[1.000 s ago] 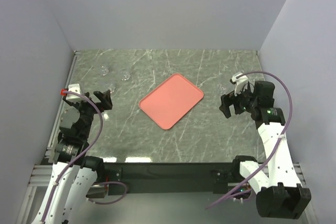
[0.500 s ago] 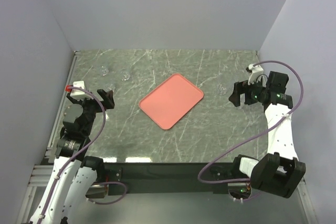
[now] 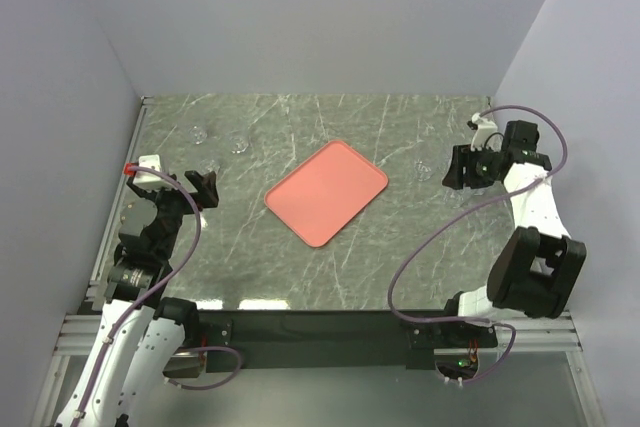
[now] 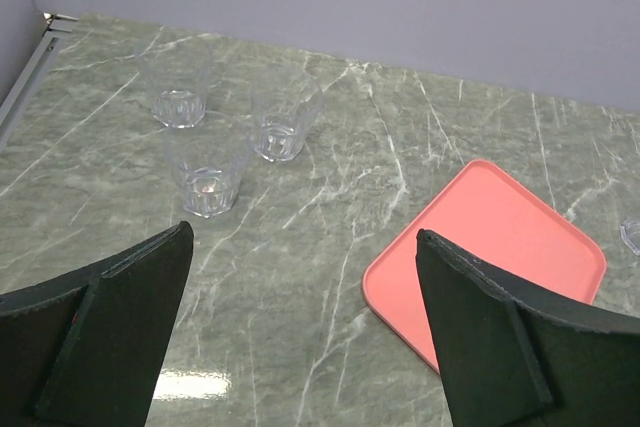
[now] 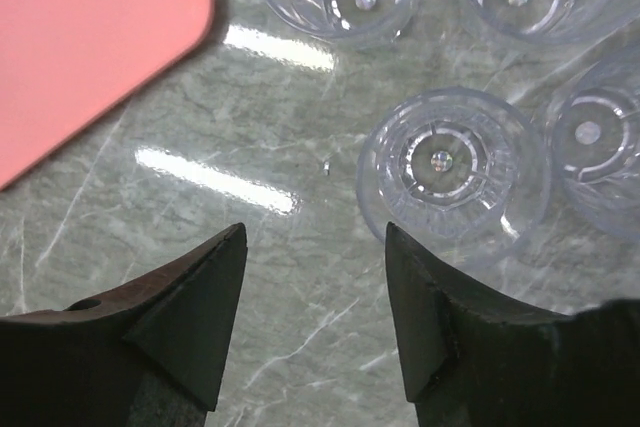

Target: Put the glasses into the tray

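The salmon-pink tray [image 3: 327, 192] lies at the table's middle, with nothing in it. Three clear glasses stand at the back left [image 3: 198, 133], [image 3: 238, 143], [image 3: 212, 165]; the left wrist view shows them [image 4: 208, 177] ahead of my open, empty left gripper [image 4: 302, 247], with the tray [image 4: 490, 247] to its right. My right gripper [image 5: 315, 237] is open and empty, above several glasses right of the tray; the nearest glass [image 5: 450, 172] is just ahead of the right finger. In the top view several of these glasses [image 3: 424, 171] show faintly around the right gripper [image 3: 462, 169].
Grey walls enclose the marble table [image 3: 300, 267] on the left, back and right. The right arm's purple cable [image 3: 430, 247] loops over the table's right side. A metal rail [image 3: 135, 137] runs along the left edge.
My right gripper has swung back and to the right, ending over the glasses right of the tray. The left gripper drew back slightly a second ago and has since stayed still.
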Available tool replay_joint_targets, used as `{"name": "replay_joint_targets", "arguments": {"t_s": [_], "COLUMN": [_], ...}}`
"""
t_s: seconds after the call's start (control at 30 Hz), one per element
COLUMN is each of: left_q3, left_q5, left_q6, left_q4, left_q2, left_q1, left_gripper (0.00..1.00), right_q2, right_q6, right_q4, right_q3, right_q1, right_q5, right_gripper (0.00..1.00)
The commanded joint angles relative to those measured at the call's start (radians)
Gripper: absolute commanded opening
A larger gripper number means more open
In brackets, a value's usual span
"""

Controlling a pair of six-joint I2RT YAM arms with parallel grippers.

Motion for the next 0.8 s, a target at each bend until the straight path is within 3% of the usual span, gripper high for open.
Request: {"name": "replay_joint_targets", "arguments": {"t_s": [0.0,0.47,0.77], "left_q3": [-0.010,-0.010,-0.011], "left_q5": [0.022,0.022,0.021], "left_q6": [0.014,0.015,0.017], "left_q4": [0.043,0.041,0.041], "left_q2": [-0.005,-0.005,-0.008], "left_q1": [-0.004,-0.009,-0.012], "left_gripper": [0.99,0.99,0.99], "right_q2": [0.042,0.160,0.160], "right_q6": [-0.032,-0.048,-0.060], "right_q4": [-0.038,0.000,0.021], "right_q3": [0.047,0.043,0.017], "right_q1": [-0.006,0.053,0.102], "right_q5": [0.024,0.161,0.220], "right_gripper": [0.61,0.50,0.26]}}
